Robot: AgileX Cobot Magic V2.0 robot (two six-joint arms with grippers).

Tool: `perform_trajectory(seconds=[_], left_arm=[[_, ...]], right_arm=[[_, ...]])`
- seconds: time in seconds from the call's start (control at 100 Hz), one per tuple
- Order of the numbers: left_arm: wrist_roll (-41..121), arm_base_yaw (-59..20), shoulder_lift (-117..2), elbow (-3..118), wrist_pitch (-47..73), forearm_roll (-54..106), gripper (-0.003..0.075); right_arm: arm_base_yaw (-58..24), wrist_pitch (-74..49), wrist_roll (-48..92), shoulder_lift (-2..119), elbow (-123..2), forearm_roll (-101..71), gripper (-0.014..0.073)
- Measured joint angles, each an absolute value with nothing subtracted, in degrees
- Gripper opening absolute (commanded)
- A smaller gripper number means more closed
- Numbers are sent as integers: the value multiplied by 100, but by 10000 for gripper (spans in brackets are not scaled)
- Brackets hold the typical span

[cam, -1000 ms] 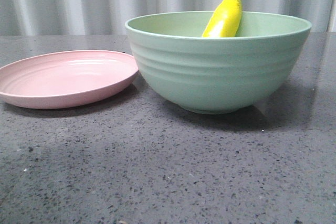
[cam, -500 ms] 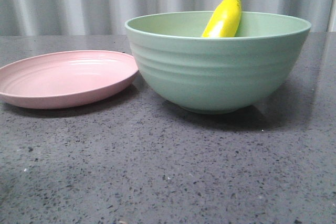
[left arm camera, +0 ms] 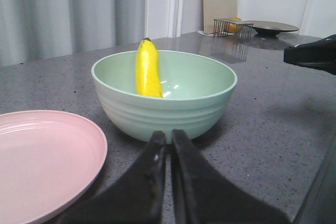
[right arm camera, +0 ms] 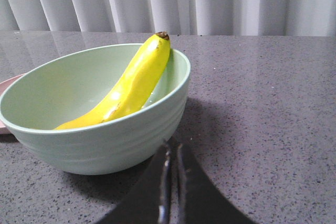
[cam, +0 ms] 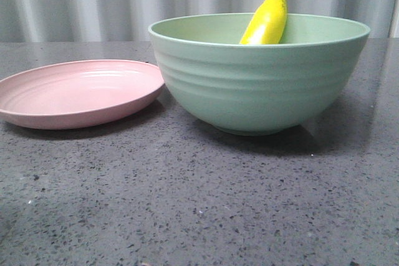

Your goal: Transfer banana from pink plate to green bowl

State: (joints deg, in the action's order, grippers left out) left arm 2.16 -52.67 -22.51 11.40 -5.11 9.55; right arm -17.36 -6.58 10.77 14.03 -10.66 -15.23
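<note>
One glossy yellow banana (cam: 266,22), dark-tipped

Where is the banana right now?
In the front view the banana stands inside the green bowl, leaning on its far wall, tip above the rim, right of the empty pink plate.

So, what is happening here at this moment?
Nothing is being held now. The banana leans inside the green bowl, its dark tip above the rim. The pink plate beside the bowl has nothing on it. The left gripper and right gripper are both shut, short of the bowl.
</note>
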Motion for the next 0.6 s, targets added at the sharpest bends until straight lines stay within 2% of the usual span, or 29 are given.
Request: perform_trajectory(seconds=[0.33,0.6], left_arm=[[216,-5135,-2251,1021,-532,955,-20],[216,-3628,-2251,575,-877,854,-20]], right_arm=[[-1736,-658,1077,1403,-1066,-1523,-70],[-1736,-658,1077,1403,-1066,-1523,-70]])
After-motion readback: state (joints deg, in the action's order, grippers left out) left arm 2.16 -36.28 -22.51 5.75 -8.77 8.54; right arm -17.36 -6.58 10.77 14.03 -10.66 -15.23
